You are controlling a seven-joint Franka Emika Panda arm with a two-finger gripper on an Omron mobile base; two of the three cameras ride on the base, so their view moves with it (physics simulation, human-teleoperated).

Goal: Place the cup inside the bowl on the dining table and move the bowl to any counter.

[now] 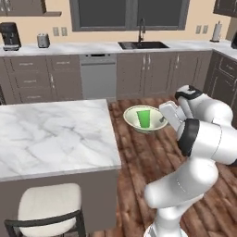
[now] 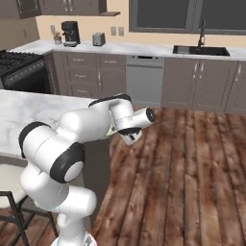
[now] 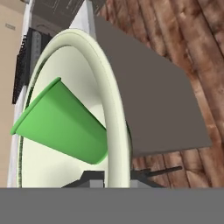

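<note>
Off the right edge of the dining table (image 1: pixel 51 134), over the wooden floor (image 1: pixel 139 152), the bowl (image 1: pixel 134 121) hangs in the air, carried by the gripper (image 1: pixel 163 121), which pinches its rim on the robot's side. Jaws nearly together, clamped on the bowl rim; hand view shows the rim (image 3: pixel 114 109) running down between the two dark fingertips (image 3: pixel 89 179) at the bottom. Cup (image 1: pixel 144 118) sits inside the bowl, upright in left base view, open end up, roughly centred. Hand view: cup (image 3: pixel 61 124) seen with its wide mouth toward the left of that picture and its base near the rim, resting on the pale bowl interior. Bowl not touching the table, clear of its right edge. Table's dark side panel (image 3: pixel 153 96) appears beyond the bowl in hand view, floor planks past it. Right base view: arm folded across, wrist (image 2: pixel 132 122) at the table's corner; bowl mostly hidden behind it, cannot tell the grip from there. Counter (image 1: pixel 92 47) along the back wall, well apart from the bowl, with sink (image 1: pixel 142 45), coffee machine (image 1: pixel 10 36) and toaster (image 1: pixel 43 40). Dishwasher (image 1: pixel 98 76) under it. Stool (image 1: pixel 48 203) at the table's near edge.
</note>
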